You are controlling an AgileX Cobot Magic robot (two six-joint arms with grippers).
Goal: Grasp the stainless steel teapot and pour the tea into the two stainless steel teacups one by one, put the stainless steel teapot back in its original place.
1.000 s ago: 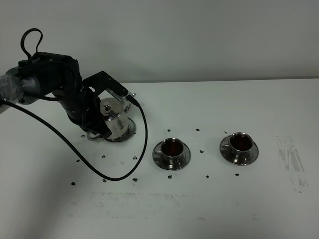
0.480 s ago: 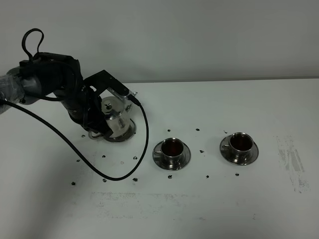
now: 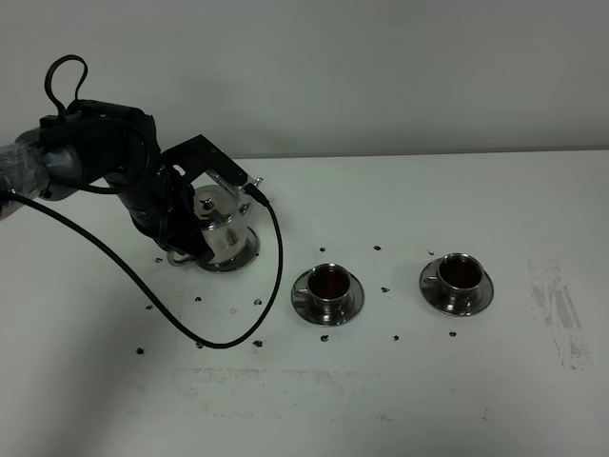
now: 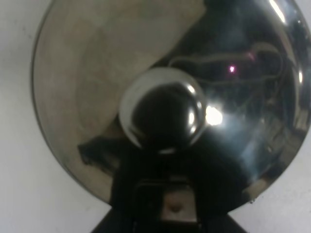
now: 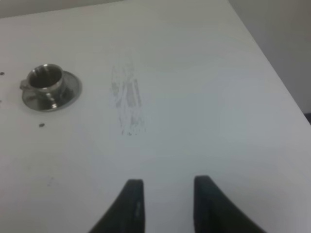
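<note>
At the table's left side: the teapot (image 3: 221,228) stood upright on its round steel disc (image 3: 243,258), with the left gripper (image 3: 186,238) pressed close against its side nearest the arm.
Left gripper: black and bulky, it hid the pot's handle; whether its jaws were clamped on the handle could not be told from either view.
Left wrist view: the flat lid (image 4: 87,87) of the pot filled almost the whole picture, its round knob (image 4: 163,114) near the middle, a dark part of the gripper just past the lid's rim.
Right gripper: its two dark fingers (image 5: 133,204) stood parted over bare tabletop, holding nothing, well apart from the nearest cup.
Cups: two small steel cups, each on its own saucer, sat to the right of the pot; the nearer cup (image 3: 327,287) and the farther cup (image 3: 458,275) both held dark tea.
Cable: a black cable (image 3: 271,276) looped from the left arm across the table, curving between the pot and the nearer cup.
Table: a white, matte table (image 3: 400,400) speckled with small dark spots around the pot and cups, with a scuffed grey smear (image 3: 559,309) near its right edge.
Room: a plain pale wall (image 3: 381,76) stood behind the table.
Materials: pot, lid, cups and saucers were mirror-bright steel; the lid reflected the arm's wiring.
</note>
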